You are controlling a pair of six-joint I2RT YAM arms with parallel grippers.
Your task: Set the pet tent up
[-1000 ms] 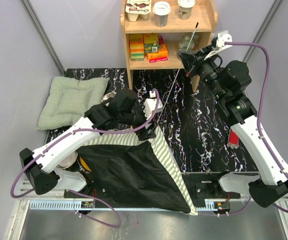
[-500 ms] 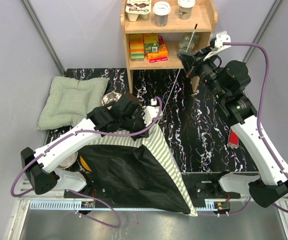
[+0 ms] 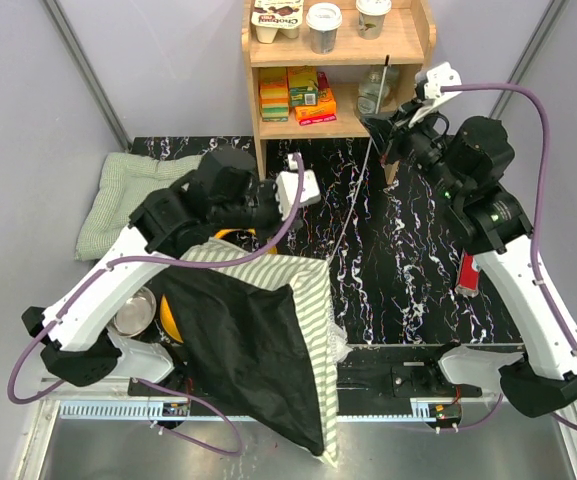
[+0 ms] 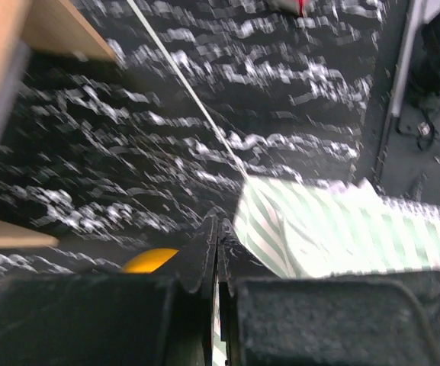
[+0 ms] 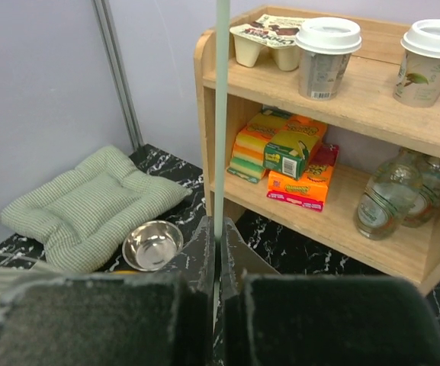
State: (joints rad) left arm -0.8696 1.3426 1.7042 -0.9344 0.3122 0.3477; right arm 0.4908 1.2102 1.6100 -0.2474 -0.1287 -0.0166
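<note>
Left fingers [image 4: 203, 263] are pressed together, empty above the striped top edge of the tent [image 3: 258, 335]; a sliver of green-and-white cloth shows in the slit between them. I read this as the hand rising clear: the edge lies below it, unheld, and the dark underside hangs as a slack sheet, its low corner drooping past the near edge. Right fingers [image 5: 203, 248] are closed on the pole [image 5: 221, 114], high up by the shelf [image 3: 254, 100]; from there the pole runs down and left to the tent's striped corner. My guess is that the right holds the free end steady for the left to open the cloth along it. The pole looks straight, not bowed, so nothing is tensioned: early in the job, I judge. The tent sits front-left, partly hiding the yellow holder [image 3: 171, 318], with a steel bowl [image 3: 136, 312] just beside. The cushion [image 3: 133, 205] lies back-left, near the tent's striped edge. One risk is the thin pole slipping in the pinch.
</note>
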